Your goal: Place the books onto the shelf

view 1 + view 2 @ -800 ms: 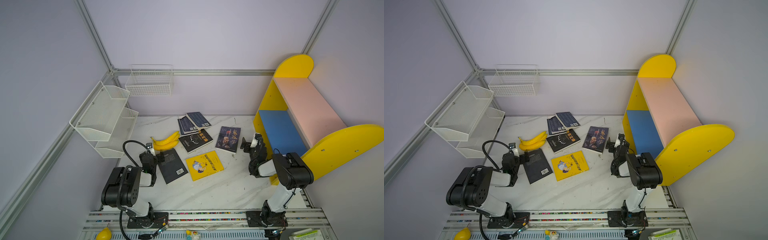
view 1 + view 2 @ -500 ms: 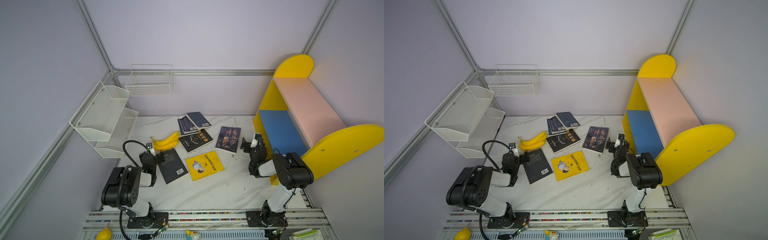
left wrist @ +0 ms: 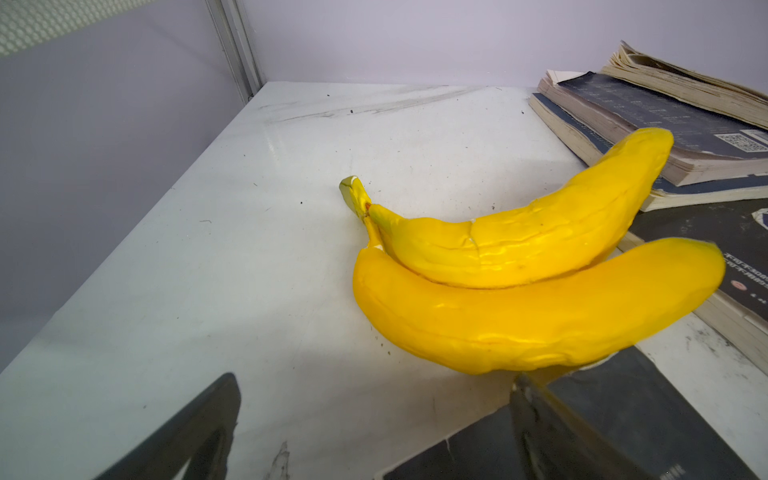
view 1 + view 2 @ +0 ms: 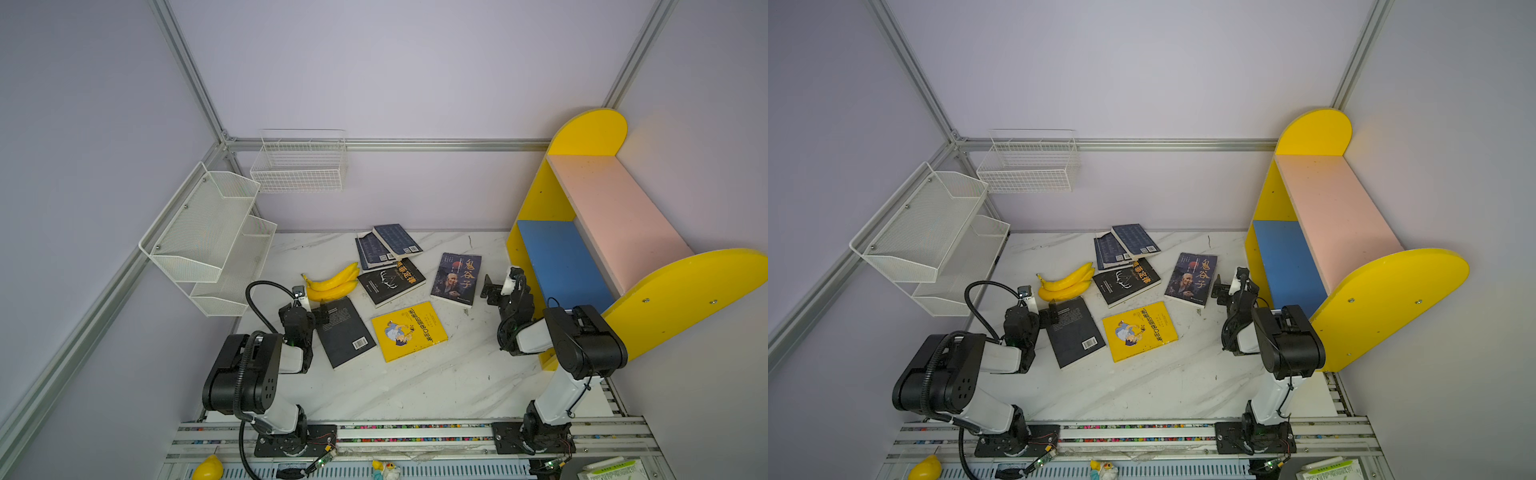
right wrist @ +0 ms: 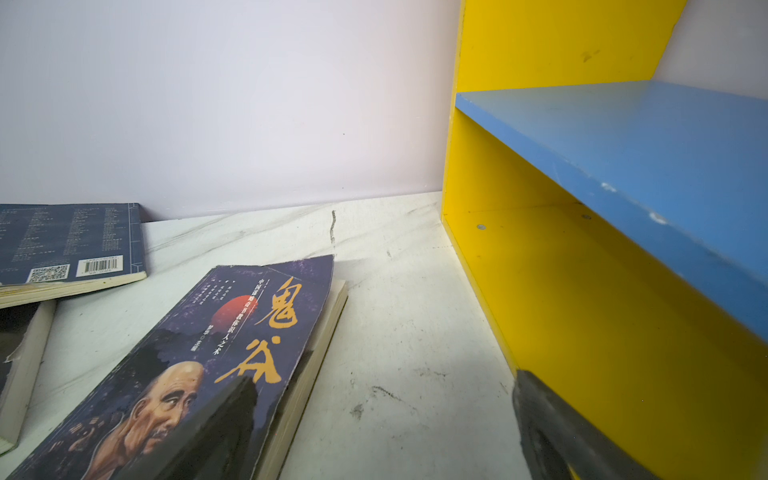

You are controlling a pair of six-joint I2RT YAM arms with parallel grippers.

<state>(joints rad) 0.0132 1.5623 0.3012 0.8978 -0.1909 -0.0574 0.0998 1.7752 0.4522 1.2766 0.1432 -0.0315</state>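
Lower navy book (image 4: 369,252) half hidden

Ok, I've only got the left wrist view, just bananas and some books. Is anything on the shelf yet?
Observer: No. In both top views the shelf has both boards bare, and all seven books lie on the table.
Operator: What's the right gripper doing?
Observer: The right gripper is open and empty, low by the portrait book, next to the shelf.
Operator: Any book I can't see?
Observer: Yes, a yellow book lies flat in mid-table, cover up.
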